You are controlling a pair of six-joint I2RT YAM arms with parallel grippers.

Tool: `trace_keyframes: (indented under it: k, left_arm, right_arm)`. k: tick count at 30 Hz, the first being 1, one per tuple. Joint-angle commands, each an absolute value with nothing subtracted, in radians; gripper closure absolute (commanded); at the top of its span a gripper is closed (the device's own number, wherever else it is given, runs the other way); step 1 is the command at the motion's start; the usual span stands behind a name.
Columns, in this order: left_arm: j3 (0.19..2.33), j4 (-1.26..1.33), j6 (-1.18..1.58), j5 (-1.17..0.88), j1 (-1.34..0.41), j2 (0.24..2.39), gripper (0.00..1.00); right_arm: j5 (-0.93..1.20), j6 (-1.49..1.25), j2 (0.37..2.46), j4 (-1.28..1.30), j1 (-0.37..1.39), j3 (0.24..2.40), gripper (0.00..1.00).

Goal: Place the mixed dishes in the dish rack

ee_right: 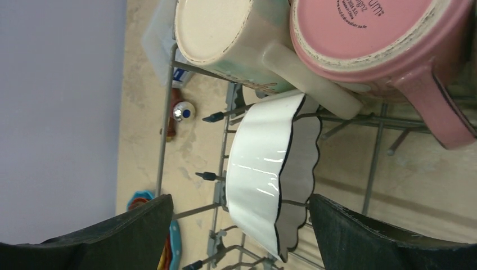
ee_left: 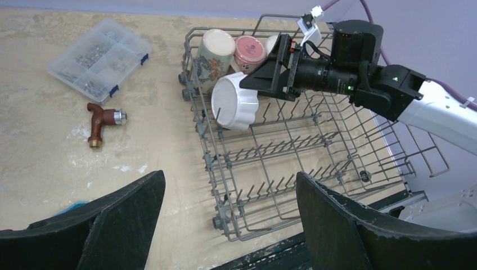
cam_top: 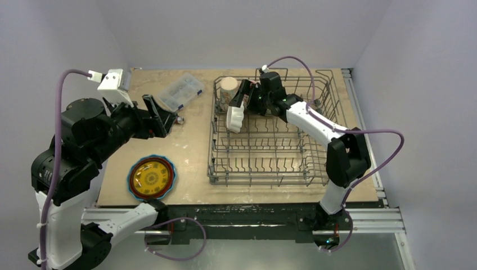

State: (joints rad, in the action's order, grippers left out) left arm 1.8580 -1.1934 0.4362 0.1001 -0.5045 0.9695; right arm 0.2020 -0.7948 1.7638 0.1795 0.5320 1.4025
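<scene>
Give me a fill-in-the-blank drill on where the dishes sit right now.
Beside the cream mug in the dish rack sits a mug coloured ____.
The stacked plates lie on the table, ____ the rack.
The right claw, at the scalloped bowl, has its jaws ____.
Missing words: pink; outside; open.

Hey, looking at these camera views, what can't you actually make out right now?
- Plates under the yellow-patterned plate: top view, covered by it; only a blue rim shows.
- Third mug: left wrist view, mostly behind the right end effector.
- Pink mug: right wrist view, cut by the top edge.
- Clear compartment box contents: top view, too small.
</scene>
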Motion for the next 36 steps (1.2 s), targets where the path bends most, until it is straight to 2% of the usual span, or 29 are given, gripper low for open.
trace_keyframes:
  k: [1, 7, 12, 15, 20, 24, 27, 30, 36]
  left_arm:
    - [1.831, -1.186, 0.485, 0.097, -0.5, 0.976, 0.12]
    - [1.762, -1.229, 0.611, 0.16, -0.499, 0.989, 0.02]
    - [1.622, -1.276, 0.765, 0.166, -0.461, 0.984, 0.0]
    - [1.467, -1.287, 0.868, 0.11, -0.428, 0.963, 0.0]
    - [1.181, -1.243, 0.943, 0.077, -0.401, 0.905, 0.0]
    - [1.075, -1.235, 0.872, 0.063, -0.32, 0.938, 0.02]
    - [0.982, -1.145, 0.826, 0.078, -0.257, 1.004, 0.06]
    - [0.914, -1.095, 0.823, 0.095, -0.198, 1.085, 0.19]
    - [0.857, -1.067, 0.815, 0.217, -0.176, 1.147, 0.29]
  right_arm:
    - [0.13, -0.616, 1.703, 0.436, 0.539, 1.519, 0.05]
    - [-0.021, -0.47, 1.633, 0.64, 0.571, 1.623, 0.01]
    - [-0.187, -0.287, 1.591, 0.786, 0.684, 1.699, 0.01]
    - [-0.144, -0.243, 1.515, 0.777, 0.712, 1.635, 0.01]
    - [-0.084, -0.245, 1.282, 0.539, 0.721, 1.314, 0.01]
    - [-0.085, -0.29, 1.192, 0.616, 0.72, 1.349, 0.01]
    - [-0.112, -0.257, 1.134, 0.657, 0.721, 1.35, 0.01]
    - [-0.133, -0.244, 1.078, 0.681, 0.72, 1.327, 0.01]
    - [-0.123, -0.3, 0.961, 0.651, 0.72, 1.234, 0.01]
